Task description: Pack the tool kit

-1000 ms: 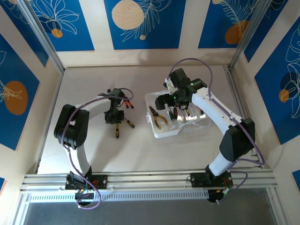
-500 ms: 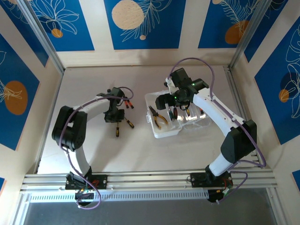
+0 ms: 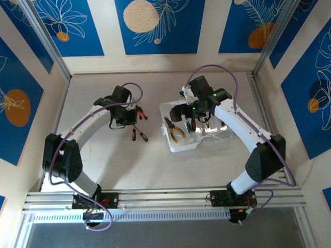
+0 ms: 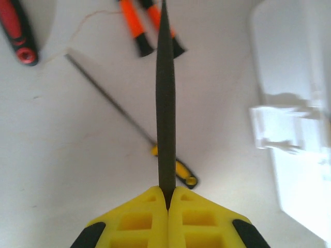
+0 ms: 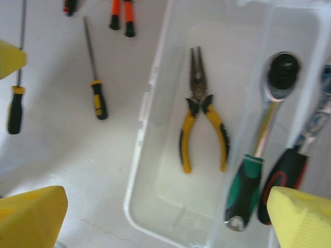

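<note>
The tool kit's clear case (image 3: pixel 182 146) lies open right of centre, with yellow-handled pliers (image 5: pixel 201 124) in its left compartment (image 5: pixel 142 134). My right gripper (image 5: pixel 166 194) hangs open above that compartment, nothing between its fingers. My left gripper (image 4: pixel 166 192) is shut on the dark shaft of a black-and-yellow-handled screwdriver (image 4: pixel 165 103), held off the table left of the case (image 4: pixel 295 155); its handle (image 5: pixel 15 111) hangs below. In the top view the left gripper (image 3: pixel 125 120) is holding this screwdriver (image 3: pixel 133 135). A second yellow-and-black screwdriver (image 4: pixel 178 170) lies on the table.
A green-handled ratchet (image 5: pixel 258 155) and a red-and-black handle (image 5: pixel 284 181) sit in the case's right part. Two orange-handled tools (image 4: pixel 150 31) and a red-and-black handle (image 4: pixel 20 31) lie on the table beyond the left gripper. The walls stand close all round.
The left arm has swung its elbow out to the left and lifted the black-and-yellow screwdriver away from its spot on the table, toward the far side. The right arm has barely moved.
</note>
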You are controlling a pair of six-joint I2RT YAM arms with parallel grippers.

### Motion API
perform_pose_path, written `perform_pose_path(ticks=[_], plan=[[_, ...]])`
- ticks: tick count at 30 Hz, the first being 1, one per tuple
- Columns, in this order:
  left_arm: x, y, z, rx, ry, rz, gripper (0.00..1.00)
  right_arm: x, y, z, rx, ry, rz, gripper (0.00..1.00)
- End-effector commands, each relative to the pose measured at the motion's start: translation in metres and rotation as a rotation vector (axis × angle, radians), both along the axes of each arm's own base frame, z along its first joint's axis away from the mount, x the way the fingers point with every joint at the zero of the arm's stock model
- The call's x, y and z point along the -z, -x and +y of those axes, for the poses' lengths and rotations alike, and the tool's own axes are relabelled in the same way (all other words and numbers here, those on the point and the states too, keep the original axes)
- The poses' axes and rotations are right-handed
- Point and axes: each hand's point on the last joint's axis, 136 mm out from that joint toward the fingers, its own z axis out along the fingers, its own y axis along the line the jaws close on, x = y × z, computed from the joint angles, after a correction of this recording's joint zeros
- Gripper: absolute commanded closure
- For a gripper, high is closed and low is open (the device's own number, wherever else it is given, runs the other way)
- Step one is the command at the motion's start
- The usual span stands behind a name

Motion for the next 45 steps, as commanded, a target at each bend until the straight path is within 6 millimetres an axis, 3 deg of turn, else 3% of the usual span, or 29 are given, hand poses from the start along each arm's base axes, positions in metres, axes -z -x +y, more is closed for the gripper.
perform_pose_path(ticks=[1,6,10,14,19,22,29,31,33,35,38,41,45], plan=[[-0.054,-0.006,-0.041,0.066,0.225,-0.085,1.0,-0.028,0.018,0.033,-0.108,-0.185,-0.026,0.01],[-0.101,-0.014,-0.07,0.114,0.366,-0.165,1.0,-0.031,0.027,0.064,-0.172,-0.297,-0.023,0.01],[-0.126,-0.016,-0.092,0.149,0.468,-0.209,1.0,-0.028,0.029,0.086,-0.203,-0.351,-0.012,0.01],[-0.139,-0.014,-0.108,0.176,0.527,-0.229,1.0,-0.025,0.019,0.098,-0.18,-0.362,-0.023,0.0],[-0.146,-0.01,-0.118,0.194,0.557,-0.237,1.0,-0.023,0.003,0.105,-0.152,-0.363,-0.038,0.08],[-0.151,-0.007,-0.122,0.202,0.573,-0.242,1.0,-0.022,-0.002,0.108,-0.145,-0.361,-0.034,0.21],[-0.146,-0.006,-0.118,0.202,0.538,-0.251,1.0,-0.031,-0.001,0.102,-0.131,-0.354,-0.07,0.75],[-0.14,-0.008,-0.113,0.188,0.505,-0.25,0.97,-0.035,0.001,0.097,-0.126,-0.341,-0.081,0.88],[-0.136,-0.011,-0.105,0.17,0.456,-0.261,0.7,-0.038,0.003,0.087,-0.115,-0.316,-0.09,0.99],[-0.132,-0.015,-0.088,0.136,0.376,-0.279,0.41,-0.037,0.004,0.072,-0.095,-0.281,-0.089,1.0],[-0.128,-0.023,-0.05,0.064,0.238,-0.314,0.14,-0.032,0.004,0.039,-0.052,-0.208,-0.081,1.0],[-0.115,-0.029,-0.004,-0.023,0.124,-0.307,0.0,-0.02,0.002,-0.007,0.021,-0.097,-0.074,1.0],[-0.084,-0.027,0.046,-0.116,0.003,-0.243,0.0,-0.004,-0.006,-0.076,0.162,0.074,-0.046,1.0]])
